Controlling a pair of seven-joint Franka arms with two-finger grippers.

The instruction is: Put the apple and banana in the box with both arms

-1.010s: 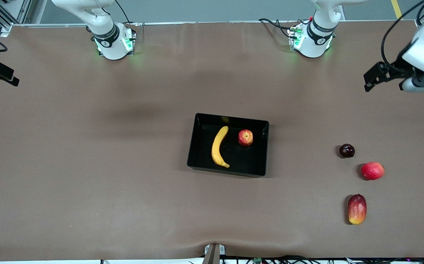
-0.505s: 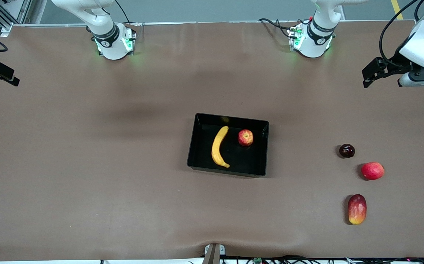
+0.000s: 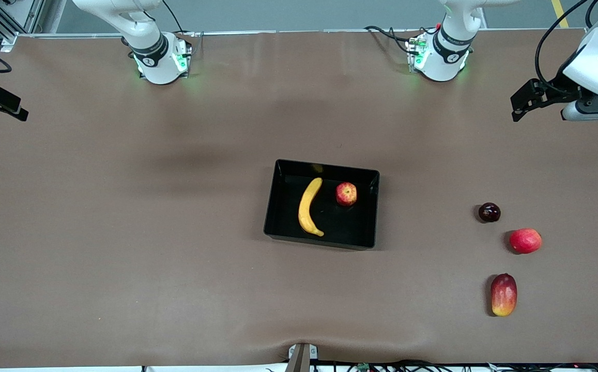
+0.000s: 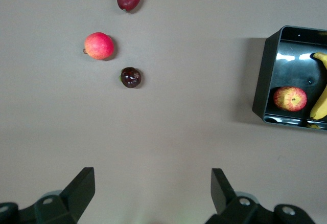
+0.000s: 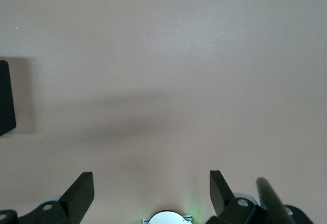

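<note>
With the banana (image 3: 309, 207) and the apple (image 3: 346, 194) both lying side by side in the black box (image 3: 368, 217) at mid-table, you may judge the placing step complete. The left gripper (image 4: 153, 196) hangs with fingers spread wide over bare table at the left arm's end, the right gripper (image 5: 152, 196) likewise spread and empty over bare table at the right arm's end; you need only park both arms, leaving the dark plum (image 3: 489, 212), the pinkish-red fruit (image 3: 525, 241) and the mango (image 3: 503, 294) untouched

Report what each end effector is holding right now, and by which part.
Nothing is held. The left end effector and right end effector are both open and empty; the curved yellow banana and small red apple lie in the shallow black box.
</note>
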